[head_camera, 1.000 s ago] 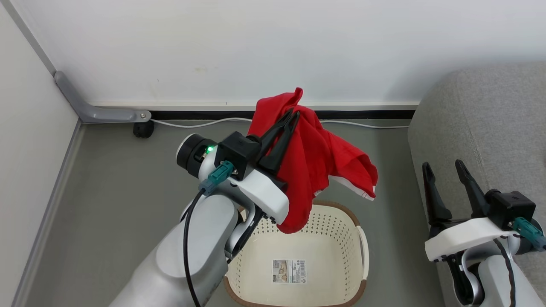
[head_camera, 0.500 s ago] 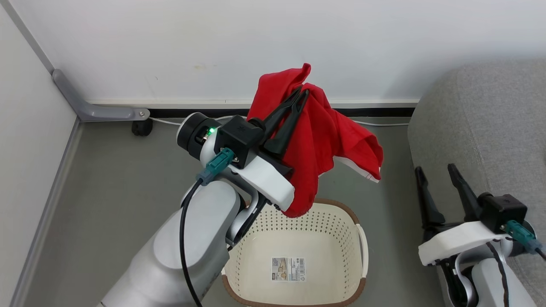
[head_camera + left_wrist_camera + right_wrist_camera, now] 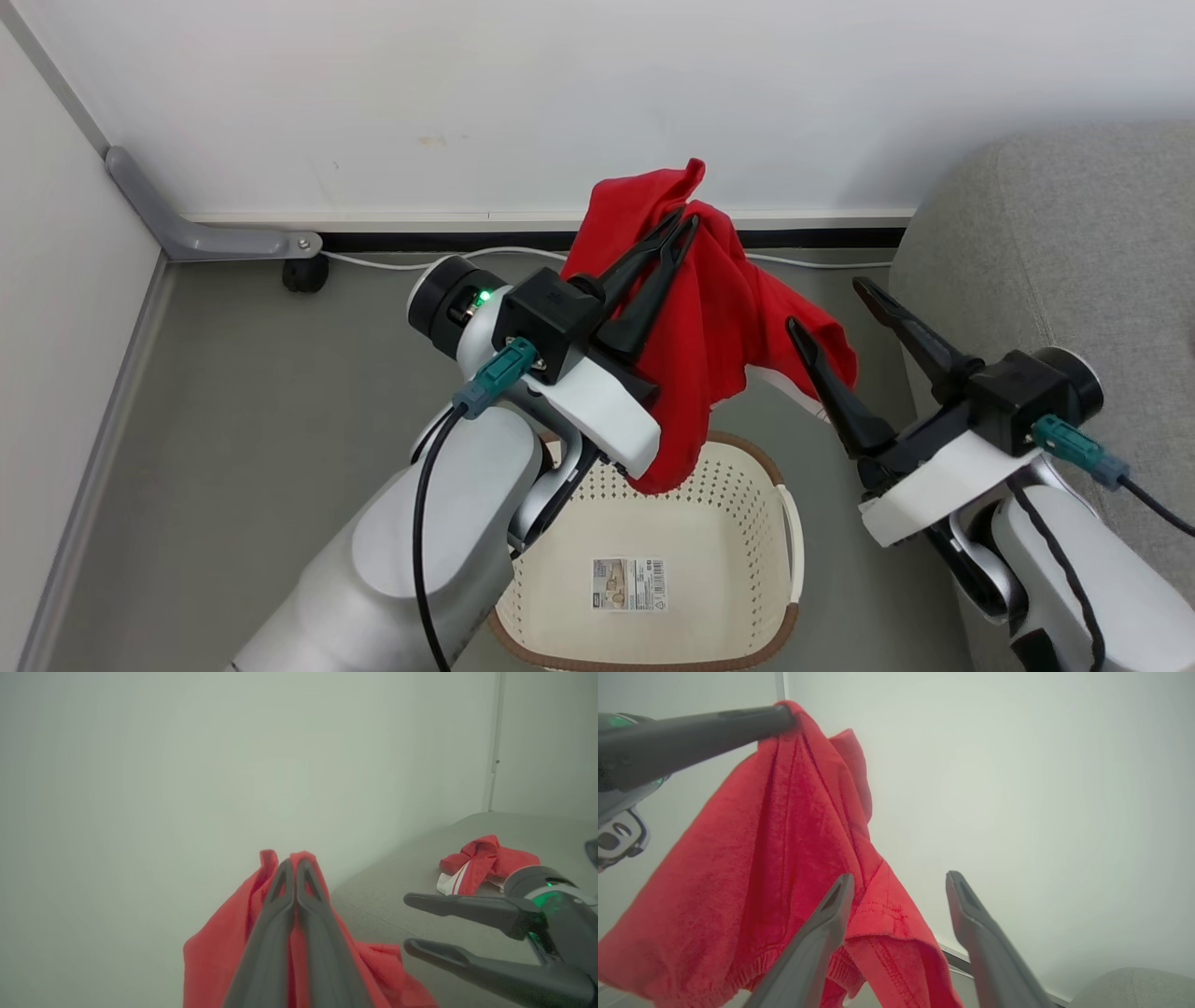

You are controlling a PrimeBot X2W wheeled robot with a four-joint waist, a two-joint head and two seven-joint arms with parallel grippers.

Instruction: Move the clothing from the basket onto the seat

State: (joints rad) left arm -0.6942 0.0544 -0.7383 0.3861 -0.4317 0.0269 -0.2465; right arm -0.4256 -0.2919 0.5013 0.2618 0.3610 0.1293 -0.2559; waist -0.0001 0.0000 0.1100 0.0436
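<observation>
1 piece of the clothing [image 3: 719, 308] is hanging pinched in the left gripper [image 3: 686, 217], below its tips over the basket [image 3: 784, 523], while the right gripper [image 3: 825, 301] is gaping empty beside the hem, so catching that hem before swinging to the seat [image 3: 1074, 243] is looking wise.

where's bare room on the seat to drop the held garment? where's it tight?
Free: the seat between the wall and the red-and-white garment lying on it. Crowded: above the basket, where the held garment, left gripper and open right gripper bunch.
</observation>
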